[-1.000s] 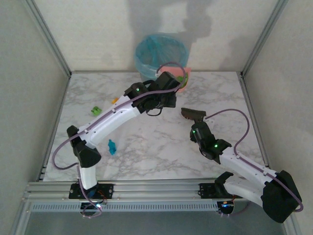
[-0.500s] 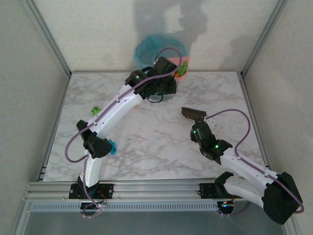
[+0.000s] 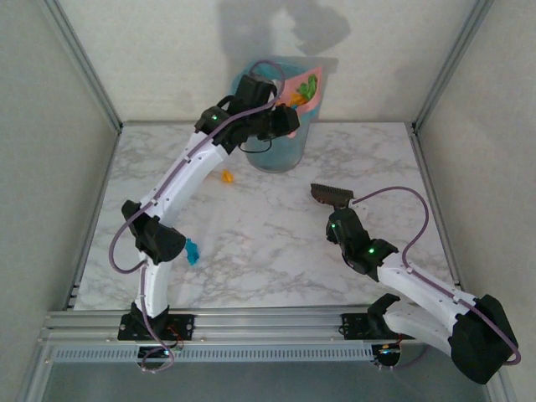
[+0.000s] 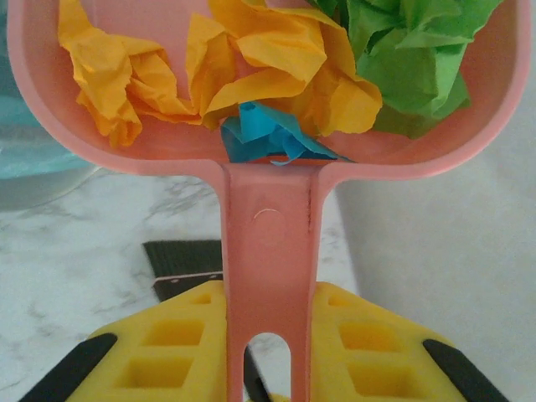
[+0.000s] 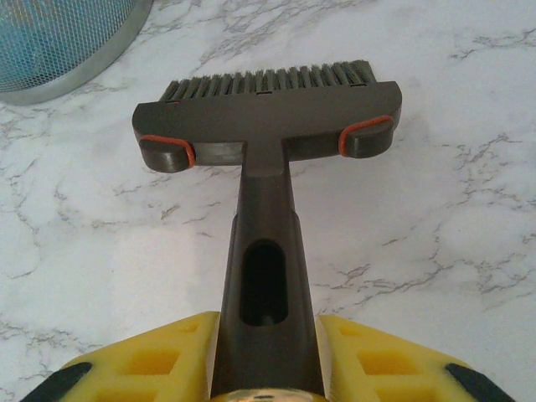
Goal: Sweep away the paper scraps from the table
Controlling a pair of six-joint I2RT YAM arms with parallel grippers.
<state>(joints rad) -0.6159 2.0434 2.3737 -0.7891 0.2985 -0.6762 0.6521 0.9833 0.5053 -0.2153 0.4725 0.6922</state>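
- Two paper scraps lie loose on the tabletop point(image 3: 276, 243) in the top view. An orange scrap point(image 3: 225, 176) sits in the far half, near the bin point(image 3: 280, 155) and on its left. A blue scrap point(image 3: 193, 251) lies toward the near-left corner, just beside the left arm point(image 3: 188, 180).
- In the same view, the bin stands at the far edge. The left gripper point(image 3: 283, 115) holds the pink dustpan point(image 3: 306, 88) tilted above the bin, with green and orange scraps in the pan. The right gripper point(image 3: 337, 216) grasps the brush point(image 3: 330, 194) right of the tabletop's middle.
- In the left wrist view, yellow fingers point(image 4: 176, 352) clamp the dustpan's handle from both sides. The pan carries two orange scraps, a green one on the right and a blue one at the neck by the handle. Marble and the brush head show beneath.
- In the right wrist view, the fingers are closed on the brush's dark handle and the bristles point away over the marble. The mesh bin with its blue liner sits at the upper left.
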